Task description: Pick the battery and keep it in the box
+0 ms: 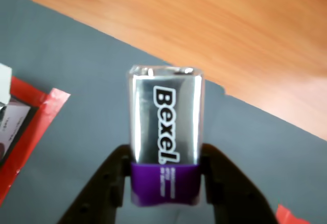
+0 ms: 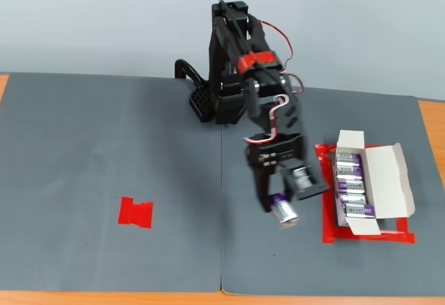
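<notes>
Currently we have the battery (image 1: 165,137) clamped in the gripper (image 1: 164,183) — both black jaws press on its purple lower band, and the silver body with the "Bexel" lettering projects beyond the fingertips. In the fixed view the battery (image 2: 283,210) hangs above the grey mat (image 2: 104,152), just left of the box (image 2: 389,180) and apart from it.

To complete the carry well, we should:
- move the arm toward the box, to the right in the fixed view, keeping the clamp closed;
- align the battery's long side with the batteries in the box (image 2: 350,187), which lie in a row;
- lower into whatever free slot the row leaves — we cannot tell from here where that is — and clear the raised flaps before releasing.

Materials: the battery is a rigid rectangular block with a glossy metallic skin, so we judge it likely to slip if the grip loosens. The box is thin white cardboard, long and narrow, and would shift easily if bumped. It sits on a red tape frame (image 2: 368,236). A separate red tape patch (image 2: 135,212) lies well apart, on the left of the mat. The mat looks matte and flat over a wooden table (image 1: 204,20).
</notes>
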Motion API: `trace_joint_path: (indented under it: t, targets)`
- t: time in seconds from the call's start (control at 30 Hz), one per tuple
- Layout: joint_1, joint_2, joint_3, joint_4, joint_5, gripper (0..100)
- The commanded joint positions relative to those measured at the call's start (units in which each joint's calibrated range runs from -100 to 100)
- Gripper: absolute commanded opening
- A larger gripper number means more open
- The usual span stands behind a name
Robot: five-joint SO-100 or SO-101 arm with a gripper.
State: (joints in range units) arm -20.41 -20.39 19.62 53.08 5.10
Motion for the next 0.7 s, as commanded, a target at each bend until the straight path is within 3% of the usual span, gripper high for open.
trace_joint_path:
  t: [0.0, 0.4, 0.67]
  targets:
    - [-4.47, -3.05, -4.02, 0.13, -0.13, 8]
    - [-20.73, -2.12, -7.73, 0.13, -0.18, 8]
    - [-26.10, 4.24, -8.90, 0.13, -0.18, 8]
